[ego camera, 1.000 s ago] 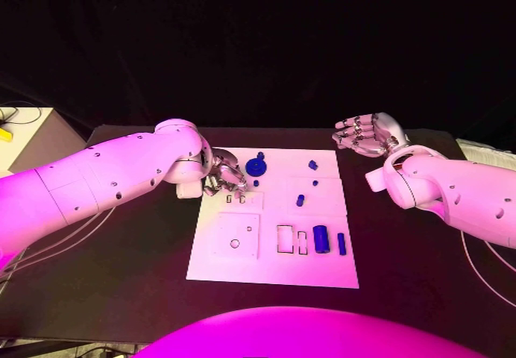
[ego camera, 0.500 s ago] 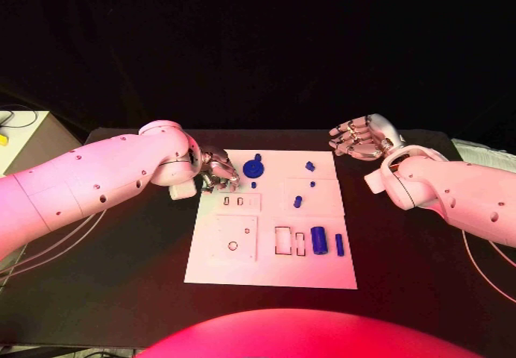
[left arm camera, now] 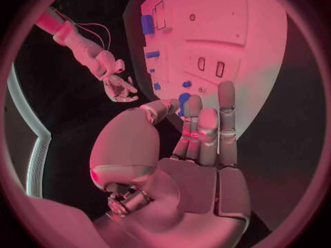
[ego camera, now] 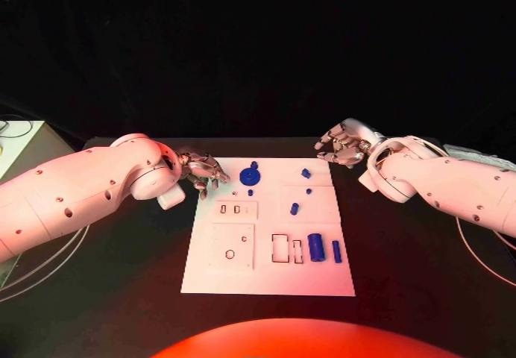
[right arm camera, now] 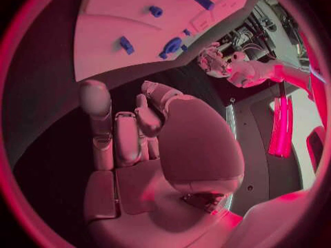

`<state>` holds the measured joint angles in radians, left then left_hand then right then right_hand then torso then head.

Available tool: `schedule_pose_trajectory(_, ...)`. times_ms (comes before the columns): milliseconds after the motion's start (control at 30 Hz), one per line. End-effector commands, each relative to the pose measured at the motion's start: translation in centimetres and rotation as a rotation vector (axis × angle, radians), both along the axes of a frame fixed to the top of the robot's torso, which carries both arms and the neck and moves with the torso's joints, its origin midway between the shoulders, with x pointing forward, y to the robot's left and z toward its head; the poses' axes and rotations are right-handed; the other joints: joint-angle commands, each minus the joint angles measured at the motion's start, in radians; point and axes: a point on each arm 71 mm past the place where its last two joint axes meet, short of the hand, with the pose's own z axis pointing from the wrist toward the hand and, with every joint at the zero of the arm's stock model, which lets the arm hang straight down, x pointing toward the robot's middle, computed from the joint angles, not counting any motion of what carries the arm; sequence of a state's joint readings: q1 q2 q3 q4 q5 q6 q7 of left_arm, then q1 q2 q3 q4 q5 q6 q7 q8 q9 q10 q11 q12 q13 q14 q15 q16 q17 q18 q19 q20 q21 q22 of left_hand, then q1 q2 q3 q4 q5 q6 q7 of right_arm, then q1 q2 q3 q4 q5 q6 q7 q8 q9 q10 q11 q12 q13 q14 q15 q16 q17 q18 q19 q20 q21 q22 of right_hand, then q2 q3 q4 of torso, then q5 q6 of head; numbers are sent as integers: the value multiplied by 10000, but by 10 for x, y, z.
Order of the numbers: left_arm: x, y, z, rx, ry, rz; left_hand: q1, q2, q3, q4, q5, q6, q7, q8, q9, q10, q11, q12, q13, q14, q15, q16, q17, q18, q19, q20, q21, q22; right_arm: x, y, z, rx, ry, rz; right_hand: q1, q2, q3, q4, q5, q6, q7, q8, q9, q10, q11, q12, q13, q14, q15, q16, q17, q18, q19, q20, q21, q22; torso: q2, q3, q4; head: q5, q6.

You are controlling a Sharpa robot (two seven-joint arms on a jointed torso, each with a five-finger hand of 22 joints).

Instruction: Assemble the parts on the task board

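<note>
- Head view: one white task board [ego camera: 269, 280] is seen in the middle of the black table [ego camera: 419, 253].
- Seven blue parts can be counted on the board in this view: a round disc-like part [ego camera: 250, 176] near the far edge, a small part [ego camera: 306, 173] at the far right, two tiny parts [ego camera: 309, 191] and [ego camera: 250, 192], one short part [ego camera: 294, 209] in the middle, and a thick cylinder [ego camera: 316, 247] beside a thin bar [ego camera: 336, 251] at the near right.
- Two hands are seen: the left hand [ego camera: 202, 172] is held at the board's far left corner, just beside the disc-like part, its fingers bent downward with nothing in them.
- The right hand [ego camera: 342, 145] is held beyond the board's far right corner, fingers curled inward, nothing held.
</note>
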<state>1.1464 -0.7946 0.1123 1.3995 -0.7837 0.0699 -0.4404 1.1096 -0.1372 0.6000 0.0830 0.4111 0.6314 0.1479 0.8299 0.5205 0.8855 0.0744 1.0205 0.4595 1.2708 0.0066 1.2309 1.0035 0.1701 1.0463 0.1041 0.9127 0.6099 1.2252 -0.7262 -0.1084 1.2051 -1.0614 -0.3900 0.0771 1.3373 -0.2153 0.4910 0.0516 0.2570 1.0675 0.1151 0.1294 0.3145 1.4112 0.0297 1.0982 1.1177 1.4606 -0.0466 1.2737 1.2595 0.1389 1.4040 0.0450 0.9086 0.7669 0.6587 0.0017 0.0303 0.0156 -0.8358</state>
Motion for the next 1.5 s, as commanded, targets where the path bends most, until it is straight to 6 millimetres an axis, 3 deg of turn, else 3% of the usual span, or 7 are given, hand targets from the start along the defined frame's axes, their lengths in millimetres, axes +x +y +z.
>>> schedule_pose_trajectory(33, 1, 0, 7, -1643, -642, 820, 438, 37, -123, 29, -5, -23, 95, -87, -139, -142, 50, -256, -245, -460, 47, -527, -728, 138, -62, 39, -313, -212, 5, 4, -4, -2122, 217, 450, 118, 118, 610, -466, -130, -15, 114, -124, -3, 463, 21, 1907, 1913, 532, 102, 1316, 1304, -315, 11, 83, 1592, 1750, -6, 14, 2, -31, 140)
schedule_pose_trajectory(167, -4, 5, 8, -2249, -949, 1133, 954, 81, -172, -24, 9, 5, 122, -125, -293, -218, 67, -433, -476, -663, 65, -795, -1151, 140, 19, 51, -523, -375, 12, 12, -2, -3205, -442, 1029, 41, 190, 1044, -1046, -244, 68, 137, -156, 46, 902, 98, 3242, 3211, 797, 139, 2214, 2244, -502, 53, 202, 3034, 3405, 3, 3, 5, -122, 263)
schedule_pose_trajectory(333, -8, 8, 8, -3059, -1165, 1352, 1253, 62, -216, -113, 5, 50, 131, -147, -394, -218, 71, -480, -586, -680, 65, -831, -1246, 141, 84, 48, -594, -437, 17, 21, -2, -4238, -1013, 1646, 39, 174, 1132, -1320, -577, 57, 75, -194, 70, 1018, 63, 3524, 3488, 903, 126, 2505, 2568, -585, 109, 229, 3588, 4077, 24, -3, -2, -204, 422)
schedule_pose_trajectory(500, -15, 8, 7, -3919, -1125, 1672, 1476, 83, -222, -202, 8, 89, 135, -159, -462, -228, 71, -500, -652, -687, 59, -836, -1291, 140, 123, 39, -614, -458, 20, 28, -3, -4969, -1371, 1988, -168, 132, 1037, -1333, -819, 8, 43, -246, 79, 1228, 44, 3971, 3888, 1034, 122, 2818, 2931, -659, 197, 237, 3973, 4561, 41, 1, 11, -296, 533)
schedule_pose_trajectory(633, -17, 9, 7, -4171, -1148, 1767, 1530, 90, -224, -223, 10, 96, 139, -164, -483, -235, 72, -506, -670, -697, 60, -845, -1317, 140, 130, 36, -618, -462, 21, 30, -4, -4983, -1298, 1972, -549, 108, 805, -1082, -994, 41, 94, -250, 99, 1315, 98, 4155, 4051, 1098, 176, 2962, 3103, -709, 276, 285, 4199, 4854, 31, 0, 6, -290, 542)
schedule_pose_trajectory(967, -20, 10, 5, -4488, -1125, 1867, 1625, 114, -224, -261, 10, 116, 142, -167, -515, -238, 73, -511, -699, -708, 59, -853, -1347, 140, 144, 32, -619, -466, 19, 37, -12, -5176, -969, 2417, -113, 144, 962, -1413, -1378, -192, -54, -421, 63, 1373, -32, 4286, 4175, 1102, 92, 2971, 3113, -734, 292, 251, 4384, 5109, 29, 16, -11, -265, 558)
schedule_pose_trajectory(1500, -22, 10, 3, -4657, -990, 1814, 1673, 123, -234, -278, -2, 127, 148, -170, -536, -240, 77, -514, -718, -720, 59, -863, -1374, 139, 151, 30, -620, -468, 15, 40, -26, -5283, -1090, 2500, -205, 21, 778, -1427, -1792, -320, -32, -513, 54, 1391, -5, 4322, 4212, 1102, 95, 2971, 3113, -751, 282, 234, 4459, 5227, 18, 6, -14, -253, 531)
